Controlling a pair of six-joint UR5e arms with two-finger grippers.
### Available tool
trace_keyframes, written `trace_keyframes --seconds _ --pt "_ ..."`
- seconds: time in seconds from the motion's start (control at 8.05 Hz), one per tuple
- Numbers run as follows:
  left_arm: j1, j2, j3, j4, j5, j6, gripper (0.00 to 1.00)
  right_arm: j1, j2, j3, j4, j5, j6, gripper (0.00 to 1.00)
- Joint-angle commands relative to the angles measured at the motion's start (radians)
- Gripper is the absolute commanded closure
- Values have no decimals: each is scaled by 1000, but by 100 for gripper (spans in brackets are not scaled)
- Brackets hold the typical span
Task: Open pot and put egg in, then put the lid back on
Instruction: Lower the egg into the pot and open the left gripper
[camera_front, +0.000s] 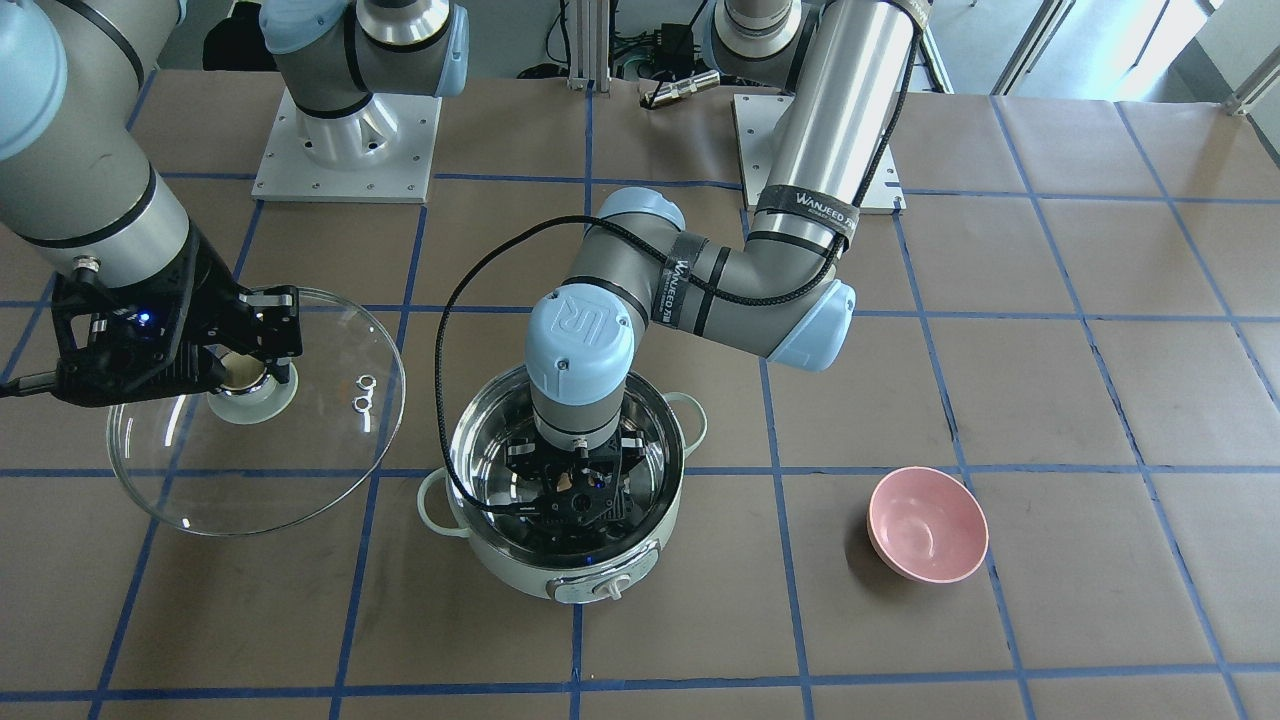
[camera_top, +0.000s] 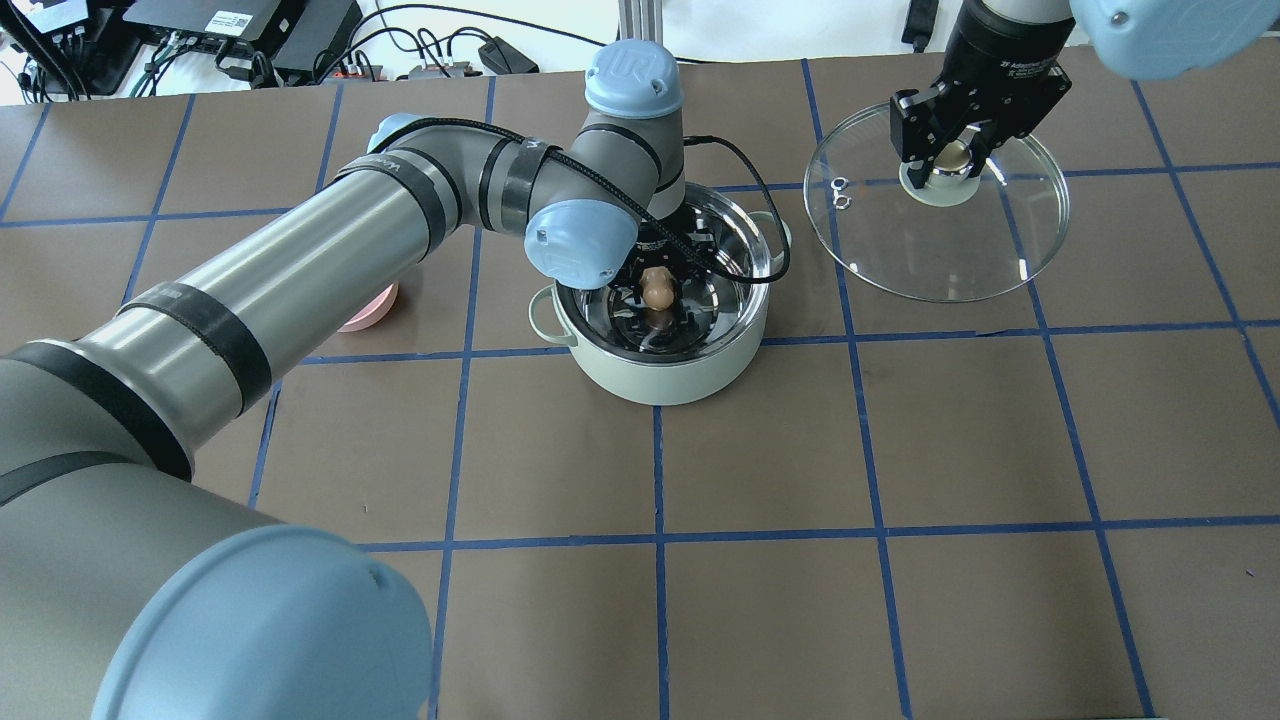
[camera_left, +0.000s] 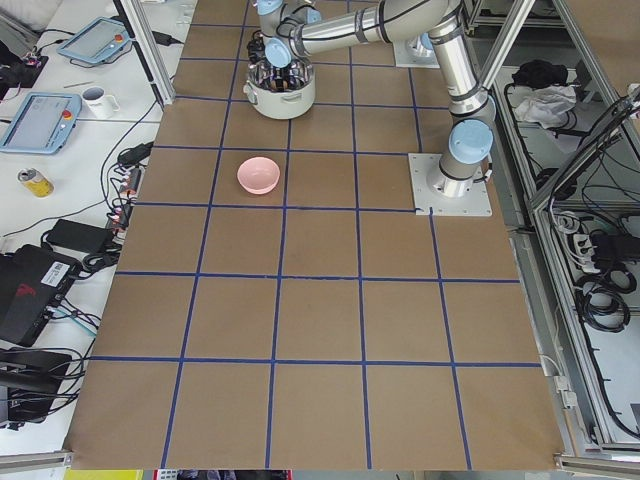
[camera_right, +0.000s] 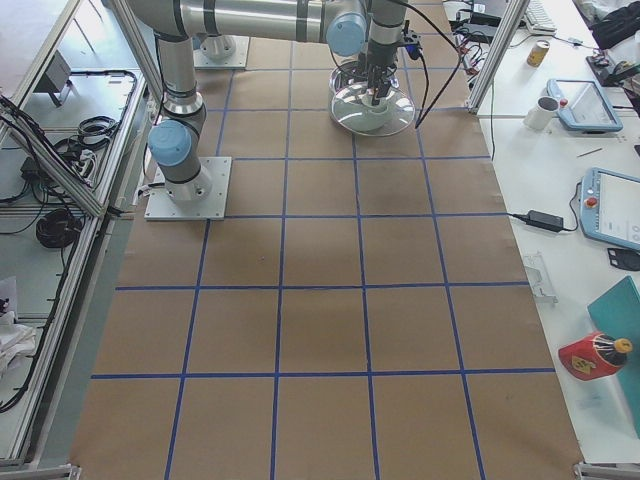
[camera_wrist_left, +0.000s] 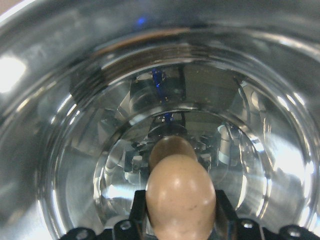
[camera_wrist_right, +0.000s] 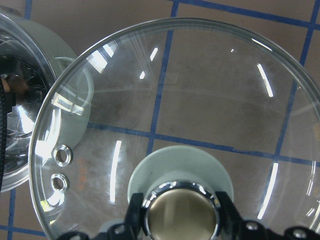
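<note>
L hand (camera_wrist_left: 181, 220) clenched on egg (camera_wrist_left: 179, 185), low inside pot (camera_top: 662, 378) (gap to steel floor unclear, probably small). Letting go too high could crack it. R hand (camera_top: 948, 158) grips lid (camera_top: 940, 255) by its knob, beside pot; a slip drops glass onto table (camera_top: 900, 450).

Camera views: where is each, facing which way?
Front-facing: across the table, facing the robot's bases; round mint-green pot central.
Overhead: behind its shoulders, downward; left arm dominates.
Exterior left: table's left end; left arm nearer.
Exterior right: opposite end; right arm nearer.
Left wrist: inside pot; left gripper holds brown oval egg.
Right wrist: above clear glass lid; right gripper holds it.
Front-facing, overhead share pot, lid.
</note>
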Motion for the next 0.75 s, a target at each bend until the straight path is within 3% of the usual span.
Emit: trace_keyframes --seconds 0.0,0.12,0.5,0.62 --pt "-3 4 -7 21 0 -15 99 0 0 0 1 0 0 100" --pt "-3 5 -7 30 0 -13 92 0 1 0 0 0 -6 100" --pt "-3 7 -42 77 2 -13 47 0 1 0 0 0 -11 100" --pt "-3 7 -44 82 2 -13 45 0 0 0 0 0 -11 100"
